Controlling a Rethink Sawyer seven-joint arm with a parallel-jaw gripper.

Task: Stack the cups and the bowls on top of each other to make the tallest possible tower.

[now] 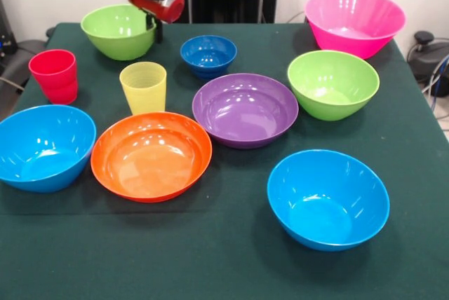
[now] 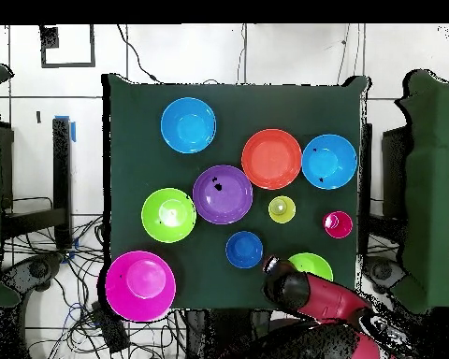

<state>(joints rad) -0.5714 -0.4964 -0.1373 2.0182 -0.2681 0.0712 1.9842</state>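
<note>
My gripper (image 1: 158, 30) (image 2: 273, 269) hangs low at the right rim of a lime green bowl (image 1: 119, 30) (image 2: 312, 265). Beside it sits the small dark blue bowl (image 1: 208, 55) (image 2: 244, 249). A red cup (image 1: 55, 76) (image 2: 338, 224) and a yellow cup (image 1: 144, 87) (image 2: 282, 208) stand upright. Purple (image 1: 245, 109) (image 2: 223, 193), orange (image 1: 151, 154) (image 2: 271, 159), pink (image 1: 354, 21) (image 2: 140, 285), a second lime green (image 1: 333, 83) (image 2: 168, 214) and two light blue bowls (image 1: 43, 147) (image 1: 327, 198) each rest alone. No tower is in view.
The green cloth table (image 1: 224, 265) ends close behind the pink and lime green bowls. Cables lie on the floor (image 2: 79, 280) beyond the table's edges. Dark chairs or stands (image 2: 32, 215) flank the table.
</note>
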